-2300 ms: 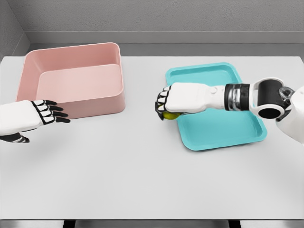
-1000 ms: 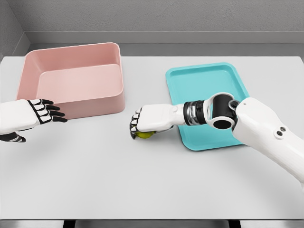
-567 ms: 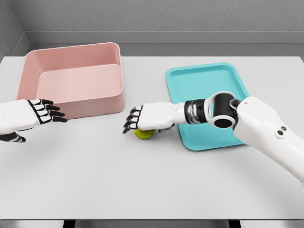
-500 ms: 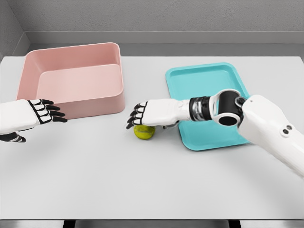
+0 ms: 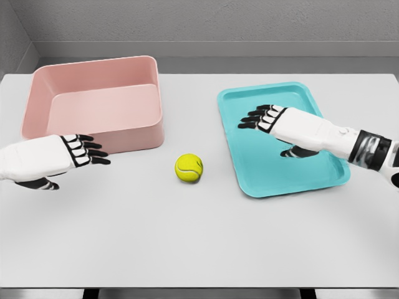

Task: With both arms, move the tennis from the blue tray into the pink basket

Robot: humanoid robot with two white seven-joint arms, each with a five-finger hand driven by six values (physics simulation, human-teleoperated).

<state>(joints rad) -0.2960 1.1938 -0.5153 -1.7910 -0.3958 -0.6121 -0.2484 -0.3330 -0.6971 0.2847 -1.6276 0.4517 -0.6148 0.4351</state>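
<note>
Grey desk: ball lies free between basket and tray, right of left hand. Both hands' fingers open; right hand over tray.

Bright, even, diffuse light falls from overhead, with no glare on the white table. Shadows are faint and soft, only a small dark patch beneath the tennis ball. The render is sharp edge to edge, without blur or visible distortion
</note>
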